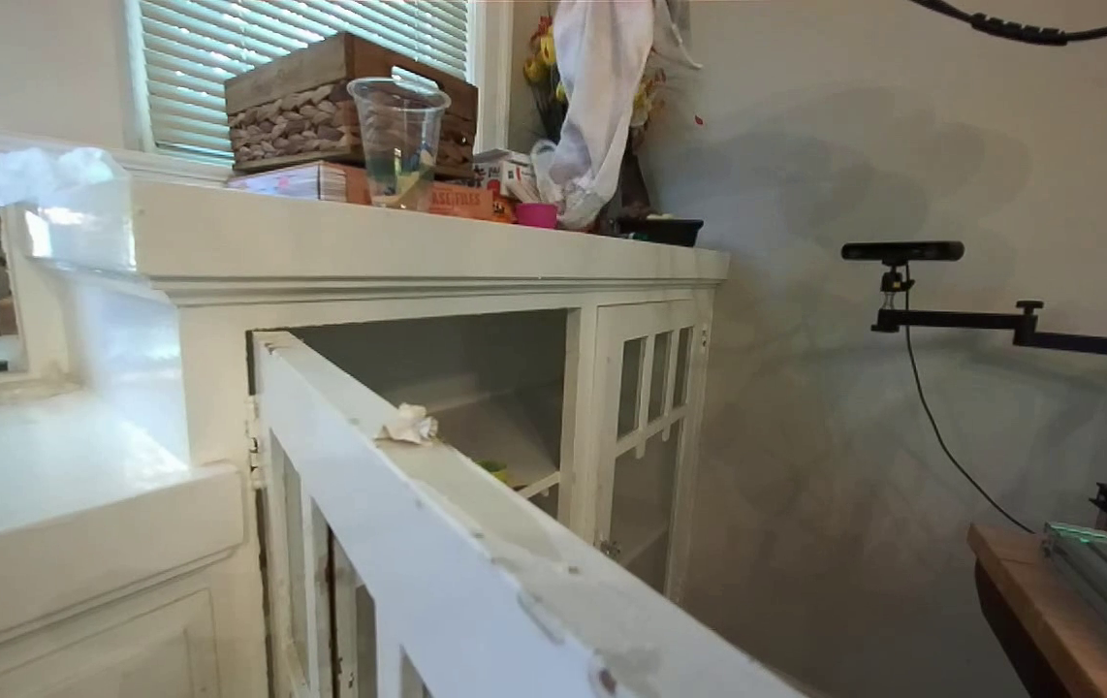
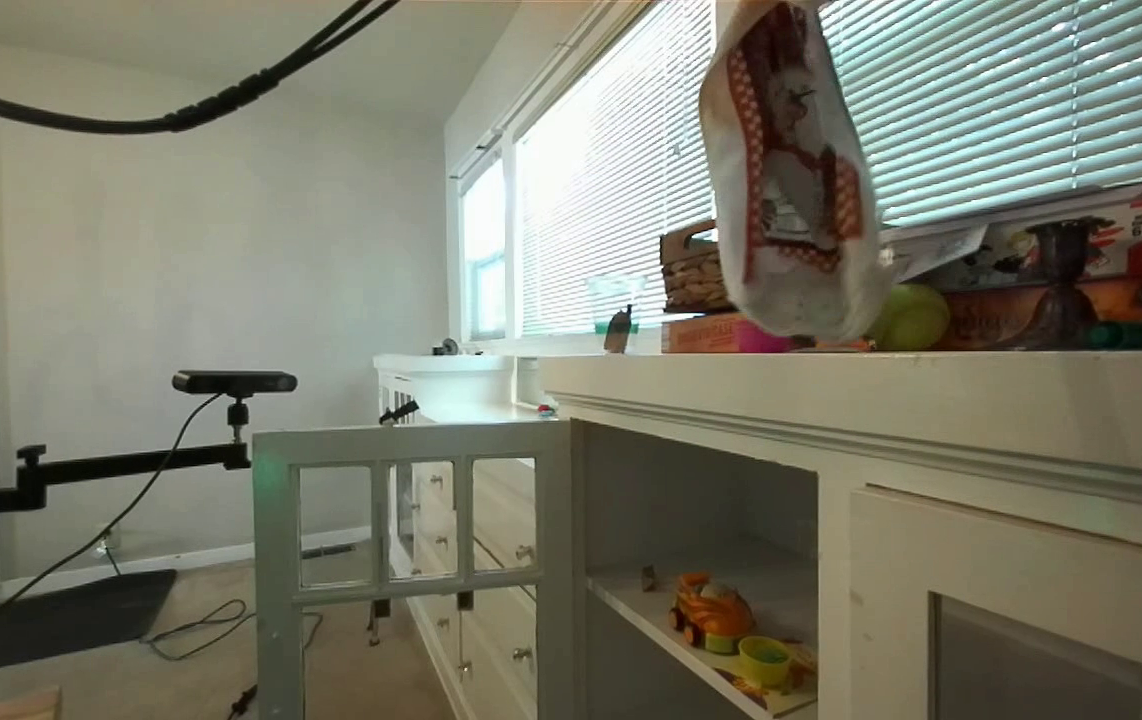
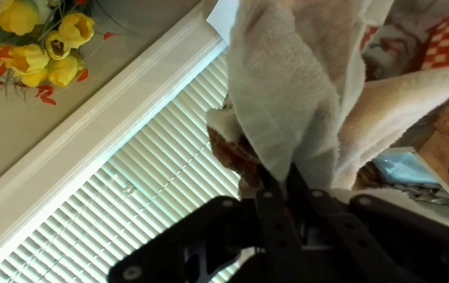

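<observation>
Pincer (image 3: pixel 282 180) nearly closed, gripping the towel (image 3: pixel 287 90); in the wrist view, cloth extends chiefly toward twelve o'clock.

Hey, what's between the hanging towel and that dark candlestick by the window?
A yellow-green ball: in an exterior view it shows between the towel and the dark candlestick.

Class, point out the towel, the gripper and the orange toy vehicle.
Towel (image 2: pixel 795 190), in an exterior view: printed middle.
Gripper (image 3: pixel 282 180), wrist view: midway between fingertips.
Orange toy vehicle (image 2: pixel 707 608), in an exterior view: body.
</observation>
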Available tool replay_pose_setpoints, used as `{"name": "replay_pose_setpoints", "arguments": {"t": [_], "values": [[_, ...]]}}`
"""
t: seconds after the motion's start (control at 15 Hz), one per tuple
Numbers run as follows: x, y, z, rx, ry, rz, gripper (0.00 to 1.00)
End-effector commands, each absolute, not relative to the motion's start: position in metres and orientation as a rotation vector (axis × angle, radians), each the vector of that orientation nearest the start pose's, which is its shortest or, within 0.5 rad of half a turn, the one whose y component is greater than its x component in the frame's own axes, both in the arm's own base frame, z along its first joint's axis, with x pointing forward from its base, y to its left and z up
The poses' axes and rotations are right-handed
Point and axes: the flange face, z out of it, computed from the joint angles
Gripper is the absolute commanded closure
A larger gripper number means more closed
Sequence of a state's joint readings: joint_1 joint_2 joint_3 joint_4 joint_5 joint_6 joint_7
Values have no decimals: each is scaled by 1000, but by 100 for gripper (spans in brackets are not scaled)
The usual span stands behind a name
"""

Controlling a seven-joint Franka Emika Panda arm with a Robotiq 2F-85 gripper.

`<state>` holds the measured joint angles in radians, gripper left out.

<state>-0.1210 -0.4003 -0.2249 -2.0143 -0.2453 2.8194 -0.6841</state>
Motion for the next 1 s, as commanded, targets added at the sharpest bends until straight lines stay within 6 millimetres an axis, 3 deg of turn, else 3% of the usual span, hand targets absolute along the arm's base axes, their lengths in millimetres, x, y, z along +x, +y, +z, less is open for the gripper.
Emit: {"name": "replay_pose_setpoints", "arguments": {"t": [0.0,0.33,0.93], "values": [[415,-166,774,2064,531,1259,97],[412,-155,778,2062,547,1288,97],[421,-132,763,2124,665,1282,97]]}}
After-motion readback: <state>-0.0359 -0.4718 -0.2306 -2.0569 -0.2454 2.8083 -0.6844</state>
